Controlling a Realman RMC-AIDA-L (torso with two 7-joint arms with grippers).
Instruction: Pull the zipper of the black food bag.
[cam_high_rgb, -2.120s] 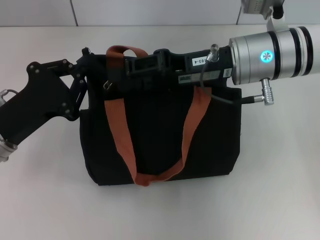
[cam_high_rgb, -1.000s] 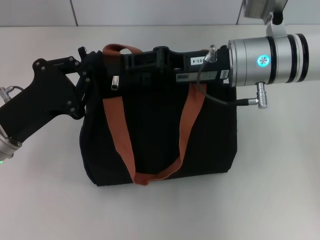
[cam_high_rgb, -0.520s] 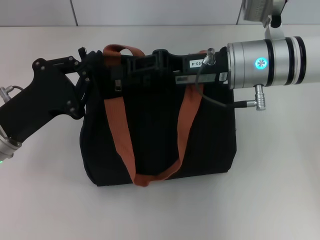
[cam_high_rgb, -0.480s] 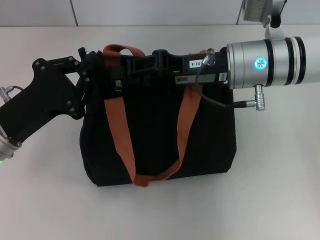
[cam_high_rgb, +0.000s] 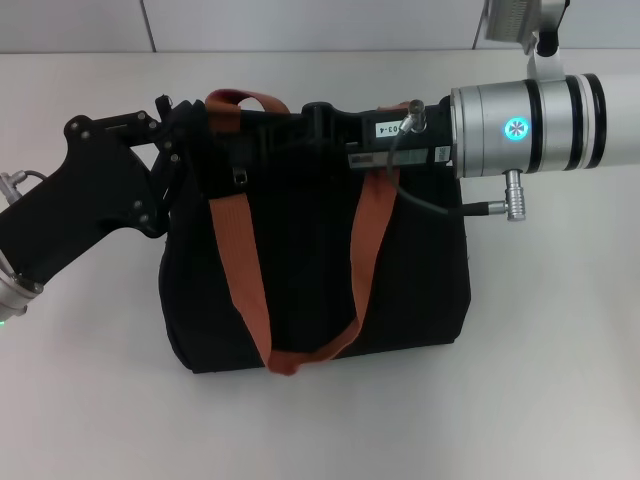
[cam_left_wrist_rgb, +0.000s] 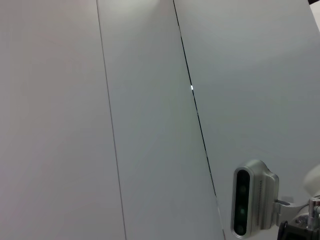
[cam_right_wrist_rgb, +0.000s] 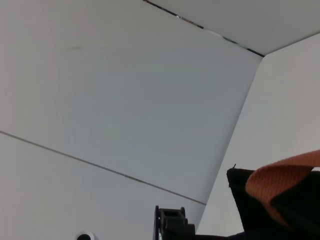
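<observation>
The black food bag (cam_high_rgb: 320, 260) lies on the white table with two orange-brown straps (cam_high_rgb: 235, 270) across it. Its corner and a strap also show in the right wrist view (cam_right_wrist_rgb: 285, 182). The zipper (cam_high_rgb: 241, 176), a small silver tab, hangs just below the bag's top edge near the left strap. My left gripper (cam_high_rgb: 175, 140) is closed on the bag's top left corner. My right gripper (cam_high_rgb: 255, 135) reaches in from the right along the top edge, its tip just above the tab. Its black fingers merge with the bag.
The white table (cam_high_rgb: 560, 380) spreads around the bag, with a wall behind it. My right arm's silver sleeve (cam_high_rgb: 530, 130) hangs over the bag's top right corner. The left wrist view shows only wall panels and a camera housing (cam_left_wrist_rgb: 252, 202).
My right arm has slid left along the bag's top edge. My left gripper held still on the bag's corner. The silver tab has shifted slightly right and down.
</observation>
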